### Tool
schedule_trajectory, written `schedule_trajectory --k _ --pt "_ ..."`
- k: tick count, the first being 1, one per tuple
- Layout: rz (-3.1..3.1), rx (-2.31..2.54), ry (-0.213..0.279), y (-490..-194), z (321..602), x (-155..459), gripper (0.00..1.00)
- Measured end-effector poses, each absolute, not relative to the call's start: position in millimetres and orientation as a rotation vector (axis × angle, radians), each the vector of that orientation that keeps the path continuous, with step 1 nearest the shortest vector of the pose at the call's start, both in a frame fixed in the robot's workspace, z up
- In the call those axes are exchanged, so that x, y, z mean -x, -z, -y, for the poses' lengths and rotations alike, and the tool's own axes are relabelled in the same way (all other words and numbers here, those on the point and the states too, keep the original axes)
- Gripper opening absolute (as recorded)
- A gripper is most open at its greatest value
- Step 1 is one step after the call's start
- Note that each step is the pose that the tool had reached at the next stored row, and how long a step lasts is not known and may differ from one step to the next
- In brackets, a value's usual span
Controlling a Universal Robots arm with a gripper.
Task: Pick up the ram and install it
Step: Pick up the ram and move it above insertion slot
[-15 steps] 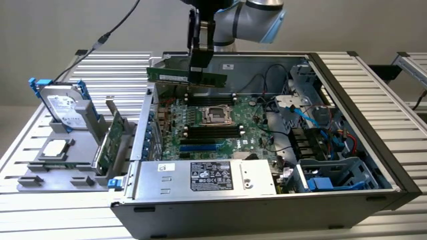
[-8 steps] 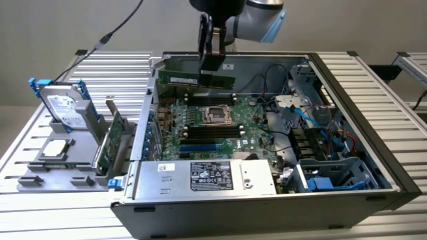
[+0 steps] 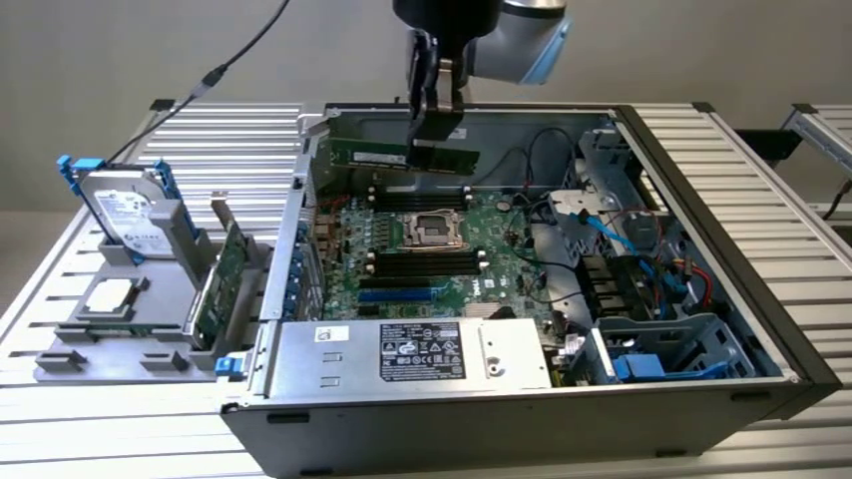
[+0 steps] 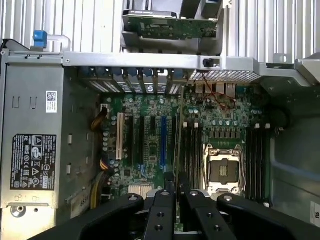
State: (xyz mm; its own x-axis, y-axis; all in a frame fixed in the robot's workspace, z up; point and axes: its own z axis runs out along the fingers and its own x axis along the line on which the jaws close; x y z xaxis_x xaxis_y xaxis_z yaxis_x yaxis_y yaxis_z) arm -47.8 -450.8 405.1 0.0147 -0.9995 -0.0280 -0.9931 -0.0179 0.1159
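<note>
Sitting on a slatted silver metal worktop, a large open black computer case exposes its green motherboard. Above the board hangs the black claw, clamped on the long, thin green ram stick, held level over the far black memory slots.

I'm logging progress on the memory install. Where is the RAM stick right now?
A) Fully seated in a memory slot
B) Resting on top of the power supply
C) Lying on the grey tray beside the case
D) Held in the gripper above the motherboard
D: the gripper is shut on the ram, which hangs level above the motherboard, not yet seated.
</note>
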Motion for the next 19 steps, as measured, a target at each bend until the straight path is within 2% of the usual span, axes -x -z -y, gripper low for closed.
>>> schedule_trajectory --k 14,19 --pt "2.161 -2.198 0.157 -387 421 27 0.14" --pt "2.166 -2.206 0.143 -383 413 24 0.14"
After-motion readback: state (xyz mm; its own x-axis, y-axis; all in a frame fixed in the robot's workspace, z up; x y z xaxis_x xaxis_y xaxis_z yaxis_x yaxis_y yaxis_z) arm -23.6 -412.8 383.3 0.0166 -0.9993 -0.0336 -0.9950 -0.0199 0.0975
